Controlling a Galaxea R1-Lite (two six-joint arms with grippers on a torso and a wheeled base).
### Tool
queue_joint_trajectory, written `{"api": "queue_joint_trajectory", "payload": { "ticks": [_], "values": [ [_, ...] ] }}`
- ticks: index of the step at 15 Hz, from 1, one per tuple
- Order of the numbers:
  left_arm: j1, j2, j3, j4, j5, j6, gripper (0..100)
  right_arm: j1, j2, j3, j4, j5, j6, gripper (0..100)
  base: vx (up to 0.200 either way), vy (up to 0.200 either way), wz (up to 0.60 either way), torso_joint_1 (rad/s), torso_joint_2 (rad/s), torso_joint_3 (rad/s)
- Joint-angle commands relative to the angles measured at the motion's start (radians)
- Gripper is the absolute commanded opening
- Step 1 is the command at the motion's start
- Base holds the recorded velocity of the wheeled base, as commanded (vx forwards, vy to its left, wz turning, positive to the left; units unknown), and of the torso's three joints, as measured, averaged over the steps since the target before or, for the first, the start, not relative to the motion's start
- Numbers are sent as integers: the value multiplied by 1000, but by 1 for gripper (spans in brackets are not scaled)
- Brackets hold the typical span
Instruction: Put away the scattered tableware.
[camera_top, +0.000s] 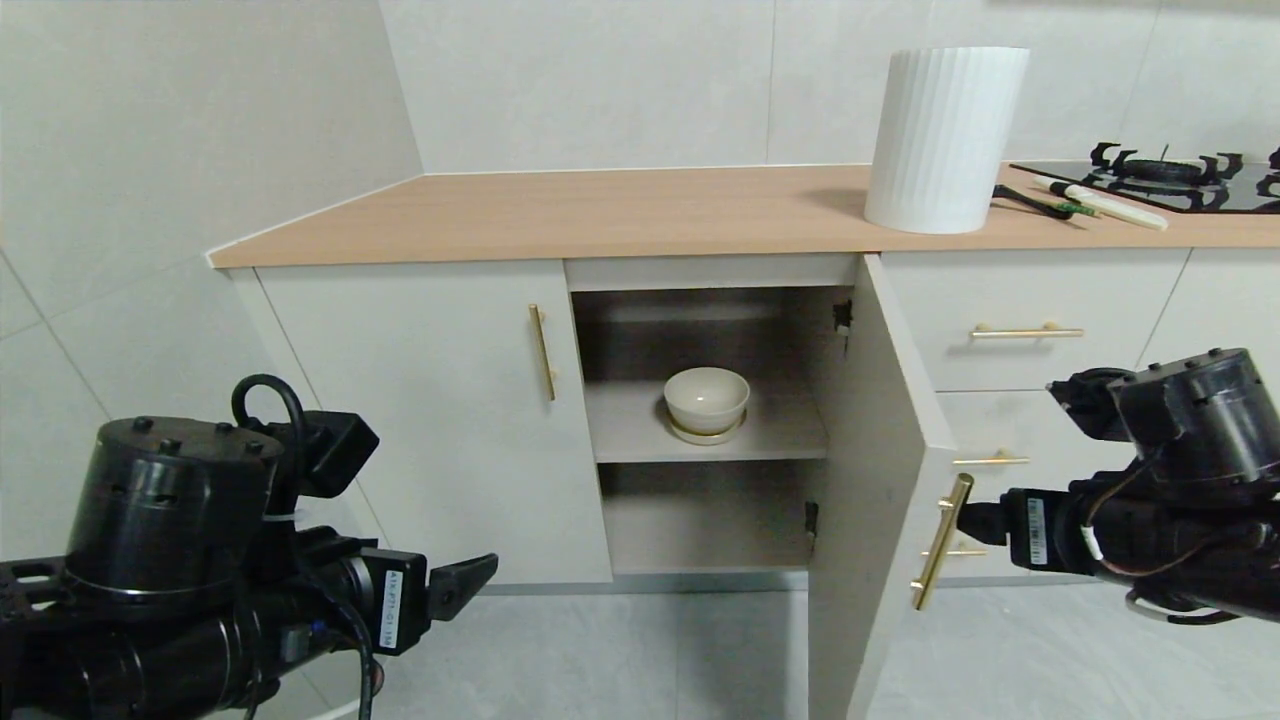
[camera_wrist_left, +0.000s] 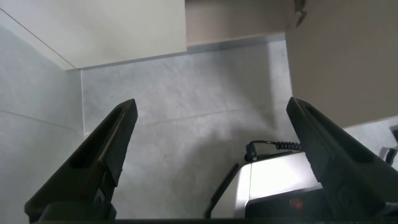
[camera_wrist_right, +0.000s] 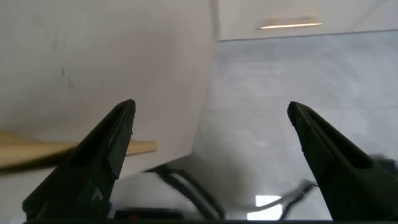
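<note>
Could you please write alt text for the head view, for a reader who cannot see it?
An open cabinet door shows a bowl on the shelf inside. The open right gripper is beside the door's handle; the open left gripper hangs low.

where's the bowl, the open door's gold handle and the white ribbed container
bowl (camera_top: 706, 400): head view, front of its outer wall
open door's gold handle (camera_top: 941, 541): head view, middle of the bar
white ribbed container (camera_top: 945, 140): head view, middle of its ribbed side
</note>
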Motion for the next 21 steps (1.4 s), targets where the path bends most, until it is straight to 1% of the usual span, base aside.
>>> {"api": "queue_joint_trajectory", "payload": {
  "ticks": [1, 4, 6, 7, 8, 11, 12, 14, 17, 18, 21],
  "values": [
    [-1, -4, 0, 0, 1, -1, 100, 55, 88, 17, -52, -1, 16, 100, 0, 0, 0, 0, 0, 0],
    [0, -33, 0, 1, 7, 3, 100, 57, 136, 11, -101, 4, 8, 100, 0, 0, 0, 0, 0, 0],
    [3, -116, -3, 6, 4, 6, 100, 57, 144, -26, -126, 67, -30, 100, 0, 0, 0, 0, 0, 0],
    [9, -127, -9, 4, 3, 6, 100, 54, 162, -77, -126, 145, -93, 100, 0, 0, 0, 0, 0, 0],
    [16, -118, -11, 4, 3, 6, 100, 54, 191, -129, -123, 191, -124, 100, 0, 0, 0, 0, 0, 0],
    [16, -69, -11, 1, 3, 6, 100, 71, 297, -261, -121, 206, -179, 100, 0, 0, 0, 0, 0, 0],
    [14, -60, -9, 0, 1, 7, 100, 72, 329, -285, -126, 205, -178, 100, 0, 0, 0, 0, 0, 0],
    [11, -35, -9, -2, 1, 9, 100, 75, 377, -293, -135, 206, -173, 100, 0, 0, 0, 0, 0, 0],
    [9, 8, -6, -6, 4, 7, 100, 75, 421, -288, -215, 205, -164, 100, 0, 0, 0, 0, 0, 0],
    [9, 13, -5, -6, 4, 7, 100, 75, 438, -287, -267, 203, -133, 100, 0, 0, 0, 0, 0, 0],
    [8, 11, -5, -6, 4, 7, 100, 75, 483, -294, -314, 202, -96, 100, 0, 0, 0, 0, 0, 0]
  ]
}}
